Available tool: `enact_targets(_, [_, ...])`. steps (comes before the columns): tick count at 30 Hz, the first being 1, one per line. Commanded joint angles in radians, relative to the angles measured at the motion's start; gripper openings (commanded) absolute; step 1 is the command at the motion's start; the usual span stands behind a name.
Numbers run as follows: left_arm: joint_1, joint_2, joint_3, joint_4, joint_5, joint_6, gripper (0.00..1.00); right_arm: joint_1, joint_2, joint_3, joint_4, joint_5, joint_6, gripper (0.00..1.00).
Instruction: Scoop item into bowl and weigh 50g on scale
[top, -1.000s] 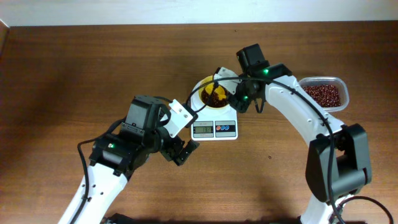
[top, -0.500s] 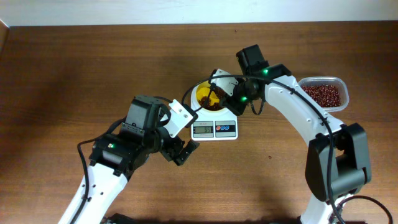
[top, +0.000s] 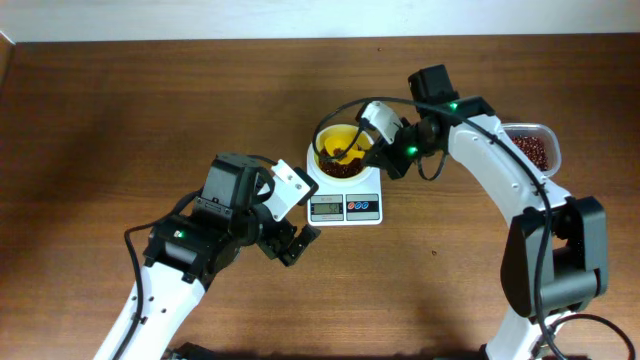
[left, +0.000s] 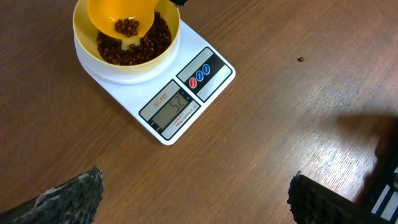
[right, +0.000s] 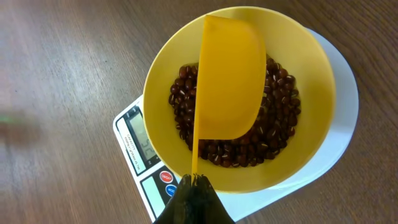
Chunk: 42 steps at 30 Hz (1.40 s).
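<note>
- Pinched tight in the right gripper (right: 194, 186): the thin handle of a yellow scoop (right: 230, 81), with the two dark fingers closed together on its end.
- Held out from that grip over the bowl (right: 311, 68), inside the line of its rim and tipped up on edge in the right wrist view.
- Cupped in the scoop, as seen from the left wrist: a few beans (left: 126, 27), clear of the heap below.
- Spread loosely across the bottom of the pale-yellow bowl: many more of the same small dark reddish-brown beans, reaching partway up the bright yellow wall.
- Directly under the bowl, carrying it on a round white platform: the scale (left: 185, 55), white and rectangular.
- Set along the scale's front edge, the one facing the left arm: a grey display (left: 173, 109) showing what looks like 52, and beside it the red and blue buttons (left: 199, 73).
- Far right in the overhead view, well apart from the scale: a clear container (top: 535, 148) with more beans, its near side hidden by the right arm.
- Spread wide and holding nothing: the left gripper (left: 194, 202), with one textured finger at each lower corner of its own view.
- Hanging above bare brown table (left: 261, 143), in front of the scale, near it and not touching.
- Lying alone on the wood to the right of the scale in the left wrist view: one stray bean (left: 300, 60).
</note>
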Motion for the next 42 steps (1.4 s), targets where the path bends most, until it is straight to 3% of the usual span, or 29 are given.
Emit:
enact_targets(1, [-0.001, -0.012, -0.005, 0.002, -0.003, -0.006, 0.99, -0.014, 0.009, 0.011, -0.003, -0.037, 0.008, 0.04])
enact_targets(10, [-0.001, -0.012, -0.005, 0.002, -0.003, -0.006, 0.99, -0.015, 0.009, 0.011, -0.003, -0.035, 0.008, 0.04])
enact_targets(19, [-0.001, -0.012, -0.005, 0.002, -0.003, -0.006, 0.99, -0.014, 0.009, 0.011, 0.050, 0.197, -0.003, 0.04])
enact_targets(23, [-0.001, -0.012, -0.005, 0.002, -0.003, -0.006, 0.99, -0.014, 0.009, 0.011, 0.051, 0.202, -0.064, 0.04])
enact_targets(42, [-0.001, -0.012, -0.005, 0.002, -0.003, -0.006, 0.99, 0.048, 0.009, 0.010, 0.028, 0.202, -0.064, 0.04])
